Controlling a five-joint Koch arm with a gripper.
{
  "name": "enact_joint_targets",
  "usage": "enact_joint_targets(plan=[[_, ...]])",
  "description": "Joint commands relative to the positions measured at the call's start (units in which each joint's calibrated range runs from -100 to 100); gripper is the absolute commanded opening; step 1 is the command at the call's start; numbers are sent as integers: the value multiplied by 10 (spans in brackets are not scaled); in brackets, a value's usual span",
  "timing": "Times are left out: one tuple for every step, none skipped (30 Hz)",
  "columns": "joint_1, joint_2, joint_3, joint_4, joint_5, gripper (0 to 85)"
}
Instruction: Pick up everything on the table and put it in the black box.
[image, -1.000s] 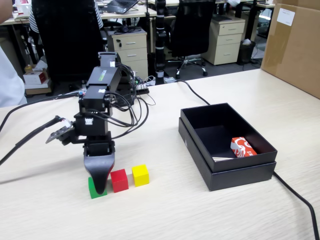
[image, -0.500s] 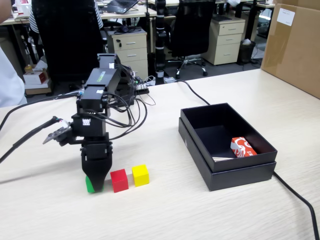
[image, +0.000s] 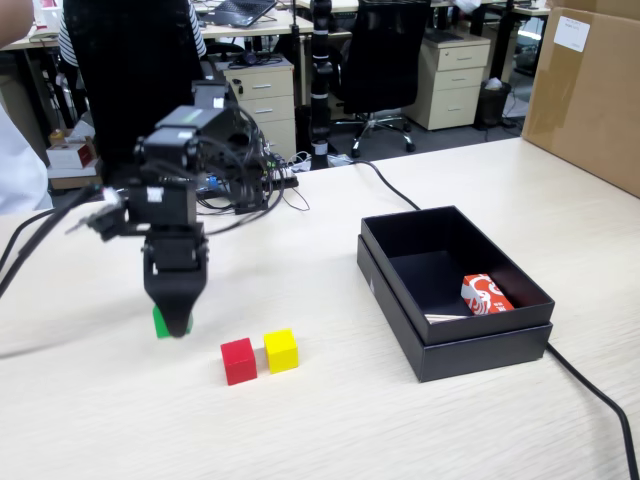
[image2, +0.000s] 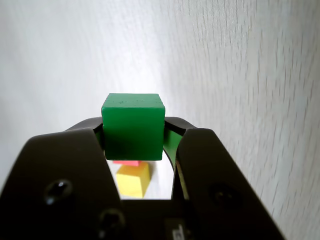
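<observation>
The gripper (image: 172, 325) is hanging above the table (image: 400, 420), clear of its surface, at the left side of the fixed view, with its jaws pointing downward. The jaws are clamping the green cube (image: 159, 322), of which only a small part is showing beside the black fingertips in this view. In the wrist view, the gripper (image2: 134, 135) is pressing on both side faces of the green cube (image2: 133, 126), and the cube is sitting squarely between the jaw tips with its end face toward the table. The red cube (image: 238, 360) and the yellow cube (image: 281, 350) are resting on the table, touching or nearly touching, to the lower right of the gripper in the fixed view. Both are also showing through the gap below the held cube in the wrist view, the red cube (image2: 126, 162) just above the yellow cube (image2: 133, 179). The black box (image: 520, 340) is sitting on the table well to the right of the cubes, and a red-and-white packet (image: 485, 295) is lying inside it near its right wall.
</observation>
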Motion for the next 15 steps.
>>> enact_joint_targets(plan=[[13,-177,-21,-21,8,9],[23,-233,-52,-24,11,9],[33,-280,-80,-25,14,9],[44,-329,-111,-26,18,9],[53,-358,-129,-26,21,9],[70,-407,-163,-26,28,8],[86,-444,-185,-26,36,8],[97,-466,-199,-26,41,8],[111,-490,-213,-25,48,9],[126,-508,-224,-26,57,9],[145,-526,-232,-26,67,9],[153,-531,-235,-26,71,9],[166,-538,-238,-26,78,9],[177,-542,-239,-26,84,9],[187,-542,-240,-26,89,9]])
